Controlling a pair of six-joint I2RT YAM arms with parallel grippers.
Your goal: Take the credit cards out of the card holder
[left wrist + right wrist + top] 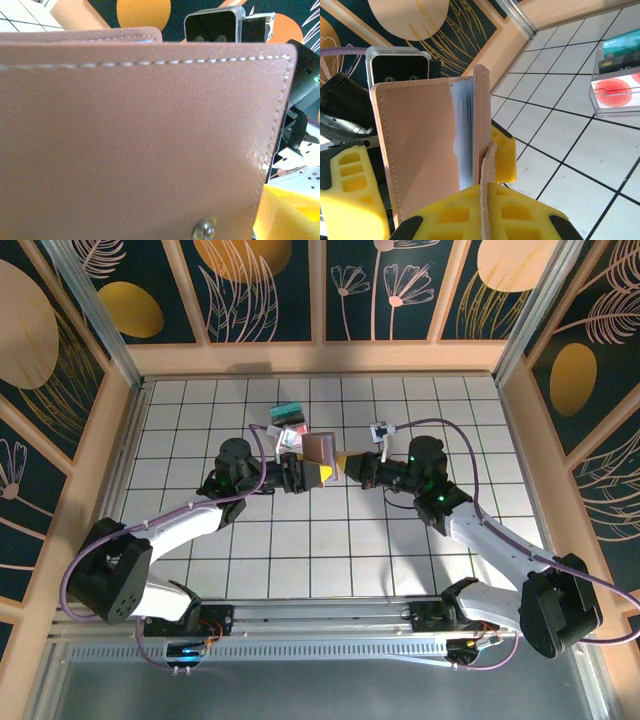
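**Top view.** The card holder (322,448) is hanging in the air above the middle of the table (300,560), a little toward the far edge, between the two arms. The left gripper (315,468) is meeting it from the left and the right gripper (350,466) from the right. A clear box (287,422) is lying just beyond them. The holder's long axis cannot be read here.

**Left wrist view.** The holder's (135,150) tan outer cover is facing this camera at close range. Its stitched edge is running across the frame, with a snap stud (205,228) at the bottom.

**Right wrist view.** The holder (425,150) is standing on edge, with its long axis running up the frame. Its open mouth and the card (464,135) edges are pointing at this camera, and the spine is facing the left arm. The right gripper (485,200) is pinching one thin flap. The left fingers (350,200) are standing wide on either side — contact cannot be confirmed.

**Risk (judgement).** One thin flap is probably carrying the whole load. The holder may swing, fold at the flap or slip free onto the table — and the cards may spill out unguided.
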